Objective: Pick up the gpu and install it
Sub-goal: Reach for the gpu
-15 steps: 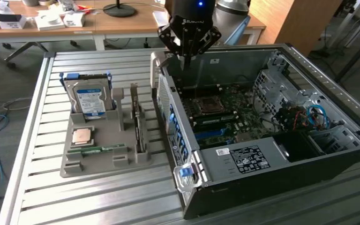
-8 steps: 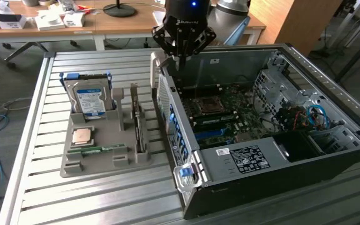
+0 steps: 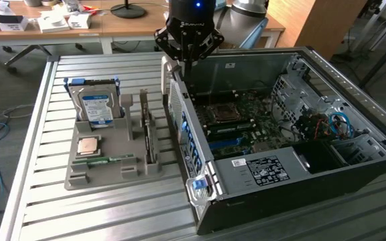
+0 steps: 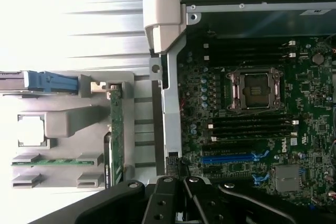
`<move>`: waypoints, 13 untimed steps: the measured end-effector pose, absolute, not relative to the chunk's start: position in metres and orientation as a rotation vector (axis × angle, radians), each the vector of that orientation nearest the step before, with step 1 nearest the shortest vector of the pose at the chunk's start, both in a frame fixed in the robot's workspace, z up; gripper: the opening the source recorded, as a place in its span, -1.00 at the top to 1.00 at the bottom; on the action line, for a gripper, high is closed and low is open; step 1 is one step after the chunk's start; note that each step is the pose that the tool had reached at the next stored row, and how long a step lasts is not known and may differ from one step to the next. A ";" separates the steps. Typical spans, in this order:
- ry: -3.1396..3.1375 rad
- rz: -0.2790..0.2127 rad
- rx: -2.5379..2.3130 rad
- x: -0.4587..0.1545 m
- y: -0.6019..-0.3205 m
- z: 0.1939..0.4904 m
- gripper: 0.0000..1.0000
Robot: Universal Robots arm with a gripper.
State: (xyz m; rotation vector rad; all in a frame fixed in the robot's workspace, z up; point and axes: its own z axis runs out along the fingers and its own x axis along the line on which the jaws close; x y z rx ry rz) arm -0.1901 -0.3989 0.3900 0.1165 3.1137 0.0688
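A slatted metal table (image 3: 79, 221) in a workshop with cluttered desks behind carries an open computer case (image 3: 313, 196) and a grey holder (image 3: 106, 175) of parts. From across the room, the gripper (image 3: 188, 59) hangs over the far end of the case's left wall, its fingers pressed together on nothing. The gpu (image 3: 149, 133) stands on edge in the holder, below the fingers and to the exterior view's left of them, well apart, with the hard drive (image 3: 98, 105) farther off on the same side. From the wrist, the gripper (image 4: 184, 182) shows closed and empty over the case wall (image 4: 170, 103). The gpu (image 4: 116, 140) appears as a thin green edge in the holder (image 4: 63, 124), on the side of the fingers away from the motherboard (image 4: 315, 129) and its blue slot (image 4: 228, 158). The pick-up looks not yet begun. Done well, it seems to call for parted fingers squared across the card's narrow top edge near its middle, clear of the holder's posts, and a straight lift so the card does not bind in its groove.
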 end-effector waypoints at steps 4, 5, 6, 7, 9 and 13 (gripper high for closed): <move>3.114 0.069 0.117 -0.198 -0.399 0.390 0.79; 3.114 0.069 0.117 -0.199 -0.399 0.389 0.79; 3.114 0.069 0.117 -0.201 -0.399 0.389 0.79; 3.114 0.069 0.117 -0.202 -0.399 0.389 0.79; 3.114 0.069 0.117 -0.205 -0.399 0.389 0.79; 3.114 0.069 0.117 -0.210 -0.399 0.389 0.79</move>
